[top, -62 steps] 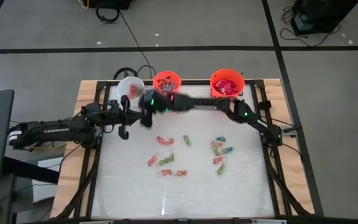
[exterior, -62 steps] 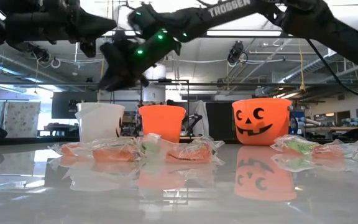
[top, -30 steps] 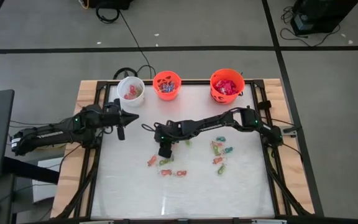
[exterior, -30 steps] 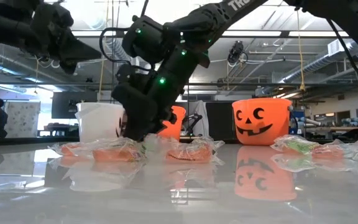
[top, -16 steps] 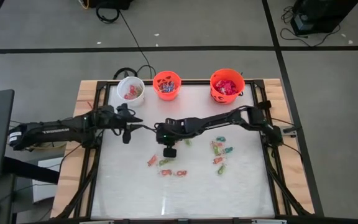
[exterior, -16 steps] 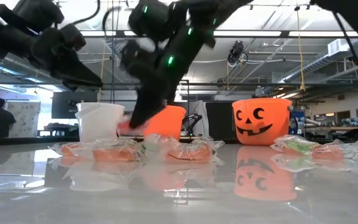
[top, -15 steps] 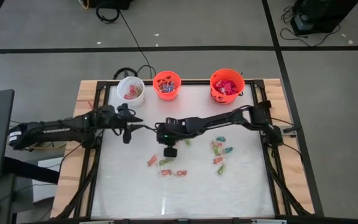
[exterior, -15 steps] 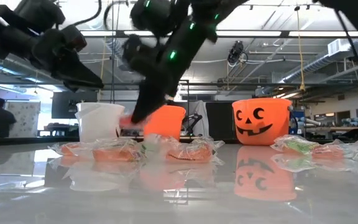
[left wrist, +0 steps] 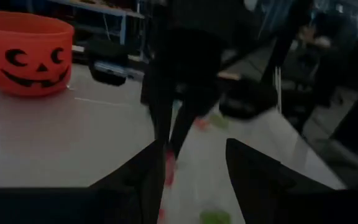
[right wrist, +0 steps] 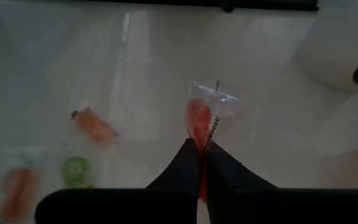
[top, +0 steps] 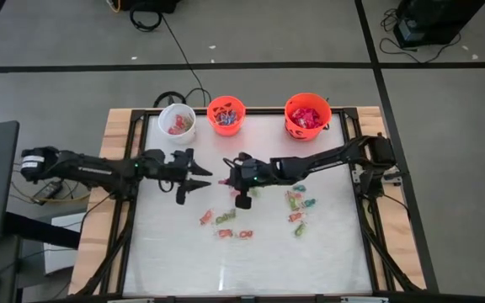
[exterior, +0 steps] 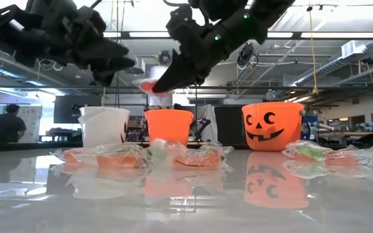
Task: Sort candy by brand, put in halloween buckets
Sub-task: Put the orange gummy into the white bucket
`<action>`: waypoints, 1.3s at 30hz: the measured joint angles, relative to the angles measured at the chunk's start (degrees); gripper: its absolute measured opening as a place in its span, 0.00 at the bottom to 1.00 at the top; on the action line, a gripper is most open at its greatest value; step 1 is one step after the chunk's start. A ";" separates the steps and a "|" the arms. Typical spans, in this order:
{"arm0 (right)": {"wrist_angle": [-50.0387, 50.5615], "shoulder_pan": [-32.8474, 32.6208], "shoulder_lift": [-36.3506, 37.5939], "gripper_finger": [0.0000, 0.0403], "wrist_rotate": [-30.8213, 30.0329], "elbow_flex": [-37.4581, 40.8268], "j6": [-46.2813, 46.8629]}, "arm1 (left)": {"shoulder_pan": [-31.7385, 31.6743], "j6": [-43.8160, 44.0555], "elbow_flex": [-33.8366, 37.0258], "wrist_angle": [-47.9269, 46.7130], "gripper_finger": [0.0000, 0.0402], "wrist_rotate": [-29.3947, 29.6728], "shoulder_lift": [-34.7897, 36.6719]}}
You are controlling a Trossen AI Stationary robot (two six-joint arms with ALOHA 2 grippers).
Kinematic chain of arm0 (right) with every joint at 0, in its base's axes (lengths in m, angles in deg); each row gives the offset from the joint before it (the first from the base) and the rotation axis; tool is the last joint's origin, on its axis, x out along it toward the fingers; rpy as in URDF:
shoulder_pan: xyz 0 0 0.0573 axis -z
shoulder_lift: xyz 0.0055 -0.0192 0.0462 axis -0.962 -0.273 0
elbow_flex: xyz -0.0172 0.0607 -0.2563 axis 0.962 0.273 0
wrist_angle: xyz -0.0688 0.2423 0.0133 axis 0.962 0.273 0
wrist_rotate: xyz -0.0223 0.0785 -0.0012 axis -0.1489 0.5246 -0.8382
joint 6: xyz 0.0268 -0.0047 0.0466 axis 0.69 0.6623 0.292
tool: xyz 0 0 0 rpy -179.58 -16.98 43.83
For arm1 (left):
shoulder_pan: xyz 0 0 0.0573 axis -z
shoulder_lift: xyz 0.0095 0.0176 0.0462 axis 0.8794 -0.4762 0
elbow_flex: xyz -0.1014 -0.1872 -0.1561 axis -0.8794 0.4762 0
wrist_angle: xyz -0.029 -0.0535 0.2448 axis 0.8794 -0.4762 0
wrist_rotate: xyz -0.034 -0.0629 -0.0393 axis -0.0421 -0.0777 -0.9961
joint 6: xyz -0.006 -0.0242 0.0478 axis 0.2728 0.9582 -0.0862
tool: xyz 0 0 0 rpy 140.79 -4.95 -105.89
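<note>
3 buckets: white bucket (top: 176, 119), small orange bucket (top: 226, 114), large orange bucket (top: 307, 113). Right claw (top: 226, 180) pinches 1 red candy (right wrist: 202, 123) below the small orange one; left claw (top: 205, 178) spread, empty.

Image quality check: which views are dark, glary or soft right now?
Left wrist view: very dark, left gripper in silhouette, larger orange bucket readable. Low view: backlit, table mirror-glossy. Right wrist view: washed out, red candy legible. High view: evenly lit.

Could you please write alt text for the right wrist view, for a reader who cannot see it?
The right gripper is shut on a red candy in a clear wrapper, held above the pale table. Loose orange and green candies lie below, and a white bucket shows at the edge.
</note>
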 joint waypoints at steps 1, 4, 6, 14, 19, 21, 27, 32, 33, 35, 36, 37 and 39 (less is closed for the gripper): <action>0.05 0.00 -0.05 0.04 -0.69 0.00 -0.93 | 0.01 0.83 0.00 1.59 0.44 0.55 -0.85; -0.20 0.00 -0.05 0.07 -3.39 0.00 -4.37 | -0.14 3.81 -0.04 3.57 0.44 3.75 -2.86; -0.89 0.00 -0.05 0.08 -4.78 0.00 -7.33 | -0.15 5.29 -0.04 3.08 0.45 5.60 -3.94; -2.68 0.07 -0.01 0.05 -3.37 0.00 -13.78 | -0.14 9.80 -0.02 3.67 0.45 9.00 -9.35; -2.40 0.08 -0.01 0.06 -3.56 0.00 -14.35 | -0.12 10.87 -0.04 3.93 0.40 12.25 -11.04; -2.45 0.08 -0.01 0.06 -4.67 0.00 -14.37 | -0.06 11.05 -0.04 4.57 0.33 12.12 -11.14; -3.58 0.31 -0.01 0.07 -7.21 0.00 -12.49 | -0.08 9.48 0.00 9.81 0.03 5.72 -11.14; -3.70 1.14 -0.01 0.11 -8.03 0.00 -7.68 | -0.08 8.28 0.01 10.16 0.01 8.86 -11.16; -3.12 1.17 -0.01 0.13 -8.24 0.00 -6.65 | -0.34 8.04 0.00 10.22 0.01 9.81 -11.15; -1.04 1.18 -0.01 0.16 -9.68 0.00 -4.23 | -1.46 7.59 0.02 10.11 0.01 10.97 -10.65; 0.14 1.16 -0.01 0.18 -10.73 -0.05 -2.93 | -2.29 7.59 0.02 10.09 0.01 11.68 -10.40; 1.53 1.15 0.00 0.20 -12.16 -0.13 -1.39 | -3.21 7.78 0.02 9.97 0.01 12.34 -10.10; 5.33 1.14 0.03 0.23 -13.80 -0.12 1.50 | -5.33 7.88 0.02 9.92 0.01 14.36 -9.33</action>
